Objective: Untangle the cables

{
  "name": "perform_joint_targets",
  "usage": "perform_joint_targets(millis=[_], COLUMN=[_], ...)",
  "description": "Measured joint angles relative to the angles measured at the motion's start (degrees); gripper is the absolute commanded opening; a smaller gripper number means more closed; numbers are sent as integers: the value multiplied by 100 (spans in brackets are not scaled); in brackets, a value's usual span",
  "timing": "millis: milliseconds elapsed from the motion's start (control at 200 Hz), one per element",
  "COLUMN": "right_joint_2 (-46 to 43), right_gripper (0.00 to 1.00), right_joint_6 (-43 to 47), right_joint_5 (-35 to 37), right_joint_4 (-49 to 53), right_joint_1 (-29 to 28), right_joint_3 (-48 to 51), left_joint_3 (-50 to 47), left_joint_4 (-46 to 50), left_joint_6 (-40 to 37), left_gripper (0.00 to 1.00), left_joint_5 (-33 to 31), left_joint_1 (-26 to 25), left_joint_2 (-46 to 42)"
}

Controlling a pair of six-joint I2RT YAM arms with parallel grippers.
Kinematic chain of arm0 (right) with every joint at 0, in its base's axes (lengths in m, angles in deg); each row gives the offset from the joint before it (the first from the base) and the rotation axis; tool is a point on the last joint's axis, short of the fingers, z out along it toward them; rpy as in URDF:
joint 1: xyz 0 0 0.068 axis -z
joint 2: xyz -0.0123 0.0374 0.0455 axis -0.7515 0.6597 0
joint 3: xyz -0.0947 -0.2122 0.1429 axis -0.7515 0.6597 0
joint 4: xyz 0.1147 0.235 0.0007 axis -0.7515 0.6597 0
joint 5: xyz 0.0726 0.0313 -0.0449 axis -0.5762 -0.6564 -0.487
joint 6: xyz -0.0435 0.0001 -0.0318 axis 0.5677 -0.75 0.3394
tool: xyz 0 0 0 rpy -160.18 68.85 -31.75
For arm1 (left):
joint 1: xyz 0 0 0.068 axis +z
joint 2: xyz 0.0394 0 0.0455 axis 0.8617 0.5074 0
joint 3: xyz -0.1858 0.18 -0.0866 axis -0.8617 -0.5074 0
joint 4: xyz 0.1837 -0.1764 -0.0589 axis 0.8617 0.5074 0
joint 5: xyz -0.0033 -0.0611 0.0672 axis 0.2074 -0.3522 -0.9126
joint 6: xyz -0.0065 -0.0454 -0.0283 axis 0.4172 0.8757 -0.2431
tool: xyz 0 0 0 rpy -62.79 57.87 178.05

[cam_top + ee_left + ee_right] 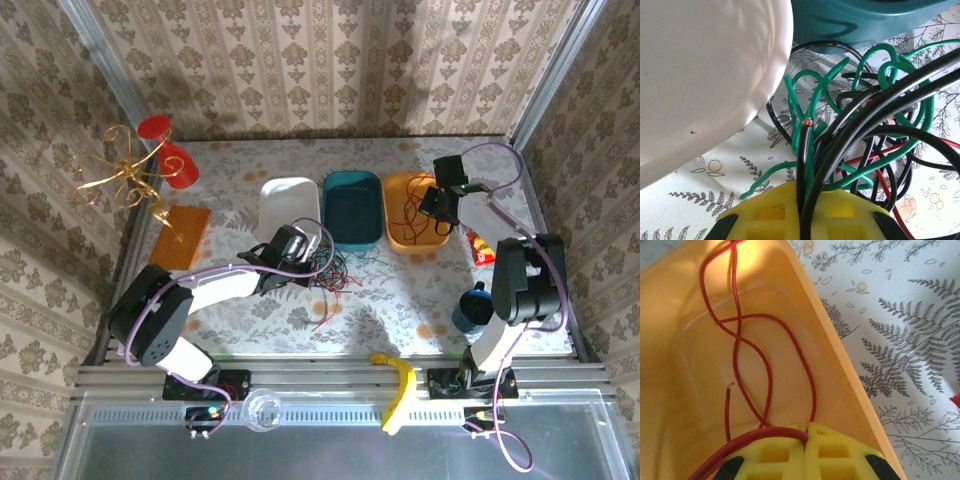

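Setting: patterned surface (pixel 400 300) seen from above, with three bins in a row at the back and two robot arms mounted at the near edge.
Left arm: the left arm (pixel 215 285) lies low and stretched toward the middle of the surface, its wrist just in front of the white bin (pixel 700 75).
Left end effector: the left end effector (pixel 801 212) has its yellow pads pinched together on several black cables (pixel 850 135), which run up out of the grip; a green cable (pixel 810 115) loops close around them.
Cable tangle: the cable tangle (pixel 335 272) of black, green and red wire sits on the surface just in front of the teal bin (pixel 850 20), right at the left wrist.
Right arm: the right arm (pixel 525 280) rises from its base, folds at a high elbow and reaches back and down into the orange bin (pixel 680 365).
Right end effector: the right end effector (pixel 805 450) has its pads pressed fully together, nipping a red cable (pixel 740 355) at the seam.
Red cable: it curls loosely over the orange bin's floor, one cut end lying free, well apart from the tangle.
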Motion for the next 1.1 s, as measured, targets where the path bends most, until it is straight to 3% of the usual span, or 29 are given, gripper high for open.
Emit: perform_joint_targets(millis=[120, 270, 605, 795, 970, 1100], right_joint_2=[162, 166, 9, -861, -2243, -2599], right_gripper=[37, 50, 53, 53, 52, 53], right_joint_6=[-4, 2, 129, 365, 621, 839], right_joint_5=[105, 251, 501, 385, -831, -2048], right_joint_4=[129, 232, 450, 490, 400, 271], right_joint_1=[-55, -63, -68, -278, -970, -1823], right_joint_3=[-166, -361, -466, -142, 772, 1303], left_joint_3=[0, 0, 22, 37, 55, 94], left_joint_4=[0, 0, 2, 2, 2, 2], left_joint_6=[0, 0, 0, 0, 0, -11], left_gripper=[0, 0, 0, 0, 0, 0], left_joint_5=[-2, -2, 0, 0, 11, 26], left_joint_1=[0, 0, 0, 0, 0, 4], left_joint_2=[0, 0, 46, 76, 92, 146])
